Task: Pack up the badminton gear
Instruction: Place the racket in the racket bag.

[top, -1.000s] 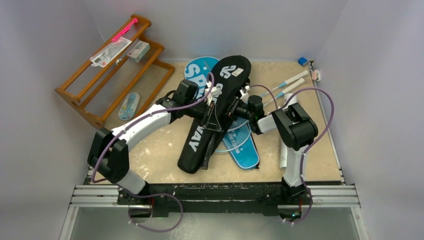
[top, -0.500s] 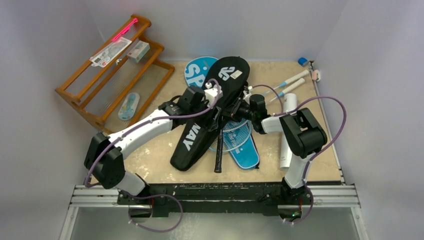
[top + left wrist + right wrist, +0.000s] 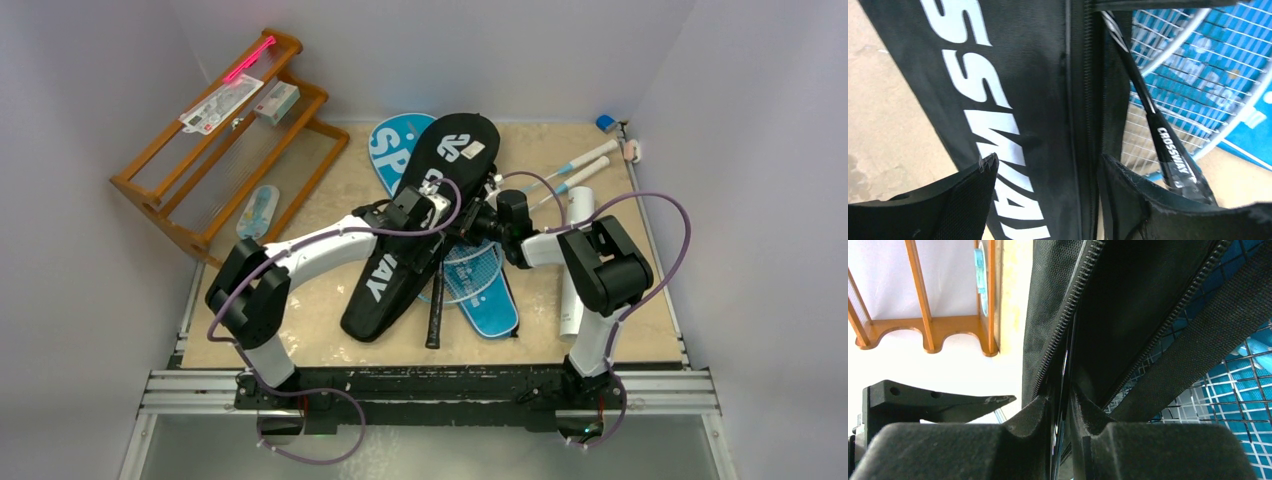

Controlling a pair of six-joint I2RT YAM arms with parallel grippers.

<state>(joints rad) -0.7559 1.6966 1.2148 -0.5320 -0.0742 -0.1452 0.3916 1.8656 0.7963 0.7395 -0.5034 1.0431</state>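
The black CROSSWAY cover (image 3: 400,260) lies slanted across the blue SPORT cover (image 3: 390,145). My left gripper (image 3: 437,213) hovers open above it, its fingers either side of the zipper line (image 3: 1087,100), nothing between them. My right gripper (image 3: 470,222) is shut on the thin shaft of the black racket (image 3: 1064,380) at the cover's open zipper edge. That racket's shaft (image 3: 1170,155) and grip (image 3: 435,318) stick out of the cover. The light-blue racket (image 3: 475,272) rests on the blue cover. A white tube (image 3: 573,290) lies at the right.
A wooden rack (image 3: 200,180) stands at the back left with small packaged items (image 3: 225,100) on it and a blue item (image 3: 258,212) below. A small blue-capped thing (image 3: 606,123) sits in the back right corner. White walls enclose the table.
My left gripper has opened, let go of the black cover and moved right over it. The cover has dropped flat and the black racket's grip now shows below it.
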